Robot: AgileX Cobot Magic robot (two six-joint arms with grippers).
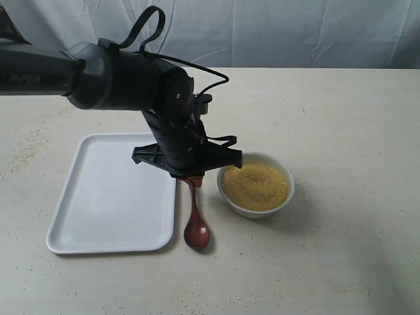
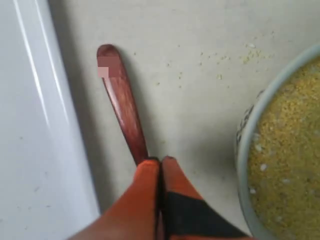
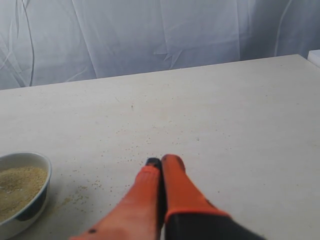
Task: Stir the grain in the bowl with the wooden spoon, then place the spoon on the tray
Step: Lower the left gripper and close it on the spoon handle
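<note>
Spoon (image 1: 195, 218) lies between tray (image 1: 111, 197) and bowl (image 1: 289, 186), so my left fingers (image 2: 145, 185) hover shut over its handle, yet to grip it for stirring; right fingers (image 3: 175, 185) sit pressed together.

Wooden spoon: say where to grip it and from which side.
Grip the wooden spoon by its slim handle, coming down from above with jaws across its width. It lies flat on the table between the tray and the bowl, which crowd both sides; the round head probably offers poorer purchase.

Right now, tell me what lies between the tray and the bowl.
The wooden spoon, its handle under the shut left claw; the exterior view shows it.
</note>
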